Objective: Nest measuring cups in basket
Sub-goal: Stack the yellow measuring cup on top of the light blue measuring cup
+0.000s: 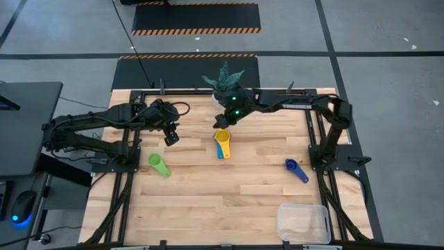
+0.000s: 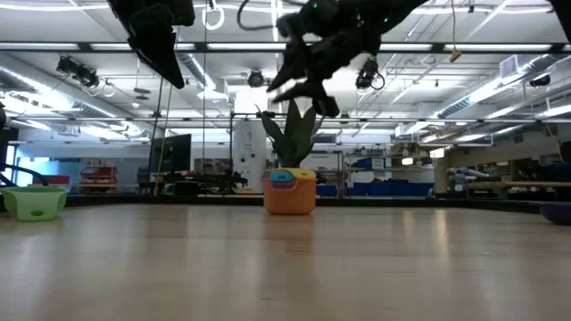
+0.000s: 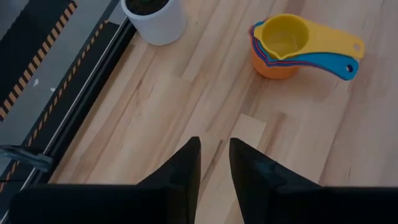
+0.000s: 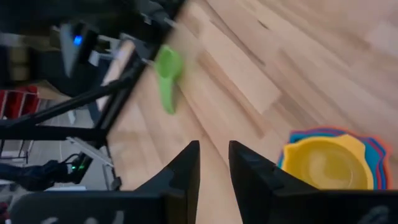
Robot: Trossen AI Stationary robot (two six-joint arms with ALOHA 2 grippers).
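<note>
Yellow topped the cup stack (image 1: 222,141) near the tabletop's far edge, the empty right gripper (image 1: 223,123), jaws nearly together, hung above it, the basket (image 1: 302,222) waited at the near right corner, so a careless grasp could scatter the stack.

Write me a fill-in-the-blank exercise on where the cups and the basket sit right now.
1. The top cup of the nested stack is coloured ____.
2. The green cup lies on the table's ____ side in the high view.
3. The clear basket holds ____ cups.
4. The navy cup lies ____ the basket.

Missing words: yellow; left; no; outside
</note>
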